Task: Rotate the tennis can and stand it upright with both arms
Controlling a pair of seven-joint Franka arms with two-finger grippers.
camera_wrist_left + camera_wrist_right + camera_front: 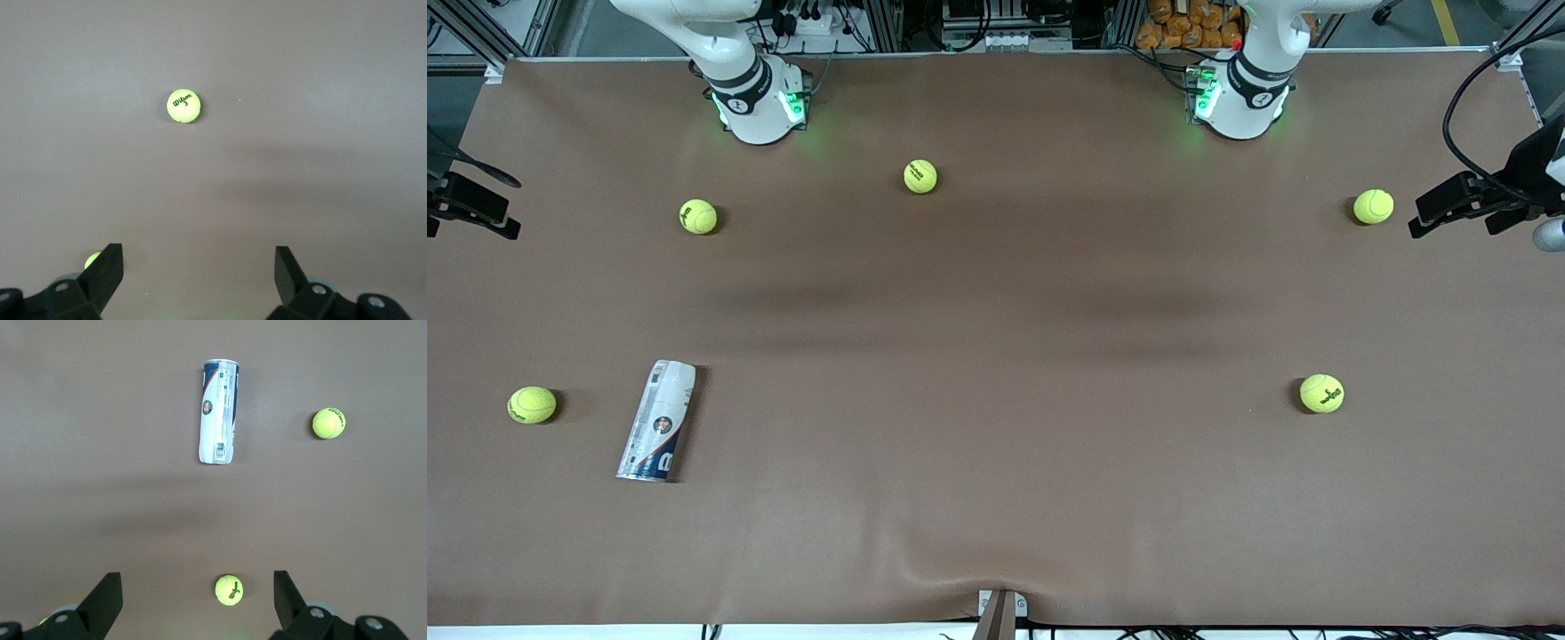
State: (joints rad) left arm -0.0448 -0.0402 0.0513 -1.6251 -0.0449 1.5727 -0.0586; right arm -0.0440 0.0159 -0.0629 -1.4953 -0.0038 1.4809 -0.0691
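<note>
Since the tennis can (657,420) lies flat near the table's (996,311) front edge at the right arm's end, long axis roughly toward the bases, your right gripper (197,597), fingers apart, is nearer; left gripper (199,270) waits, also spread.

Both arms are waiting high above the table, their white, green-lit bases and black grippers showing in the front view. The left gripper (199,270) is hanging with its jaws spread wide and holding nothing (black fingertips (107,267) pointing down at the table). The right gripper (198,593) is mirroring it, wide and empty.
</note>
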